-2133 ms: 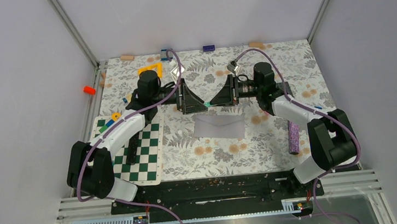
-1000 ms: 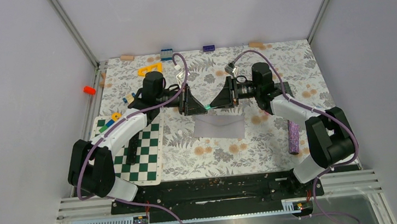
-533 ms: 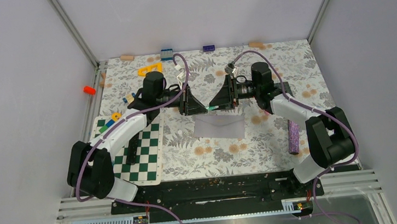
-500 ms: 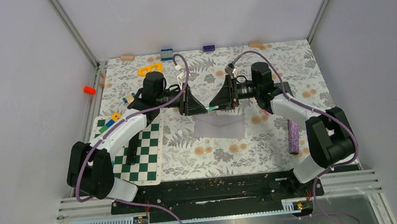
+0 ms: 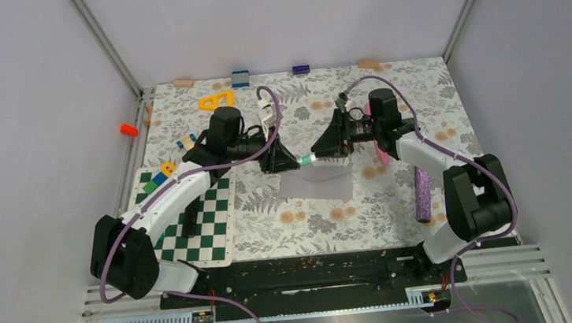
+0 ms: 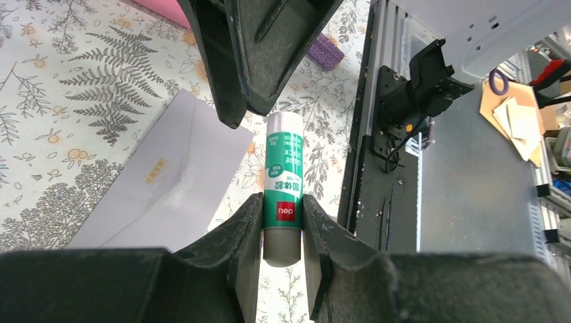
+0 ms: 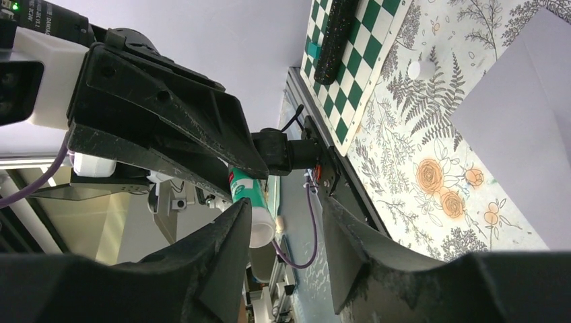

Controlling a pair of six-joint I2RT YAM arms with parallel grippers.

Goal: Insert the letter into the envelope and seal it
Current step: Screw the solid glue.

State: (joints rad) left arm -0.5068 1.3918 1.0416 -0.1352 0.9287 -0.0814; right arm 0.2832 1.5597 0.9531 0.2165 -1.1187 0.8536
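Floral-print counter [image 5: 352, 218] bears the flat grey paper envelope [image 5: 318, 182], tan letter unseen, likely inside; just above it the left end effector [image 6: 283, 205] clamps a green-and-white glue stick [image 6: 283, 176] whose white tip the half-open right end effector [image 7: 286, 205] just released, sealing pending.

Left wrist view: the base of the glue stick [image 6: 283, 176] is held between the fingers of the left gripper [image 6: 281, 205], whose body also covers the near corner of the envelope [image 6: 168, 182]. The gold mark [image 6: 155, 170] on the envelope is too small to read. A pink object [image 6: 158, 11] is cut off by the top edge. Right wrist view: the envelope runs off the right edge, and the glue stick is partly hidden behind the left gripper.
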